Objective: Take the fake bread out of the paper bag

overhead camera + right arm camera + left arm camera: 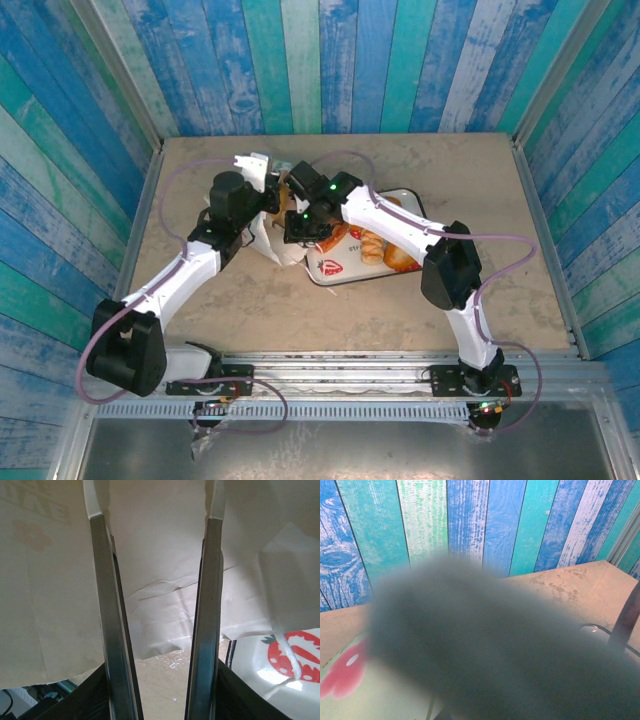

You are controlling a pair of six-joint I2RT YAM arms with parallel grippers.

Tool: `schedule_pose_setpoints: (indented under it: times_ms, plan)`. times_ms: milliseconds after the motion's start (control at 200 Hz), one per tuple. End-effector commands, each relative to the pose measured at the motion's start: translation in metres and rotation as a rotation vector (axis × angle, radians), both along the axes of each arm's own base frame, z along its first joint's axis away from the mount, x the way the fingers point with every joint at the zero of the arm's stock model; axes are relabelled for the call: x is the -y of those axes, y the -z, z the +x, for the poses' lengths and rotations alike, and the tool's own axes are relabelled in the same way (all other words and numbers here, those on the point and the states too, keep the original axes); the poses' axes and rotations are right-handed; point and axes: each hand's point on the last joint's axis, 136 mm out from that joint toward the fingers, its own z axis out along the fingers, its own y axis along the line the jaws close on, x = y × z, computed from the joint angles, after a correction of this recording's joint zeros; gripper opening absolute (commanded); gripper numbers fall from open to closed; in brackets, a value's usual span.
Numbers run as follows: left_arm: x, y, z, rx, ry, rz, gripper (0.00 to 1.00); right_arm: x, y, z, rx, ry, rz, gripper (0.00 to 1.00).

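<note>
Table centre: left jaws shut, hold unclear; right jaws part-open and empty against the paper bag, whose thin wall could snag and tear.

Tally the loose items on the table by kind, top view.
paper bag: 1
strawberry-print tray: 1
fake bread on the tray: 3 visible, possibly more hidden
Total: 5 visible
</note>
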Motion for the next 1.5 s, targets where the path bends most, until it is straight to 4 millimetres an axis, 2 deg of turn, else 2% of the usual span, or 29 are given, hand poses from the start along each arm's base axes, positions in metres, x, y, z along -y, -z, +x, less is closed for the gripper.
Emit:
schedule_pose_setpoints:
  times_ms: [0,170,606,756,846,942,1017,1232,1492]
  plan:
    - [0.007,-0.015,-0.002,0.046,0.036,-0.040,0.00,0.005,-0.006,0.012,0.035,0.055,-0.006,0.46]
    - [0.008,-0.013,-0.001,0.043,0.039,-0.040,0.00,0.015,-0.001,0.015,0.028,0.090,-0.016,0.46]
    - [0.015,-0.012,-0.002,0.031,0.077,-0.046,0.00,-0.015,0.009,0.033,0.005,0.076,0.065,0.45]
    - [0.016,-0.012,-0.003,0.029,0.085,-0.048,0.00,-0.015,0.015,0.037,0.011,0.082,0.056,0.46]
    - [0.015,-0.013,-0.003,0.031,0.080,-0.047,0.00,-0.013,0.016,0.040,0.027,0.083,0.044,0.42]
    - [0.012,-0.014,-0.003,0.035,0.067,-0.041,0.00,-0.011,0.009,0.041,0.052,0.074,0.045,0.27]
    - [0.008,-0.014,-0.003,0.036,0.045,-0.034,0.00,-0.008,0.001,0.041,0.081,0.070,0.041,0.22]
    - [-0.011,-0.009,0.013,-0.018,-0.091,0.006,0.00,0.006,-0.028,0.035,0.181,0.052,0.020,0.16]
    - [-0.026,-0.018,0.018,-0.020,-0.175,0.054,0.00,0.033,-0.053,0.009,0.263,-0.004,-0.051,0.14]
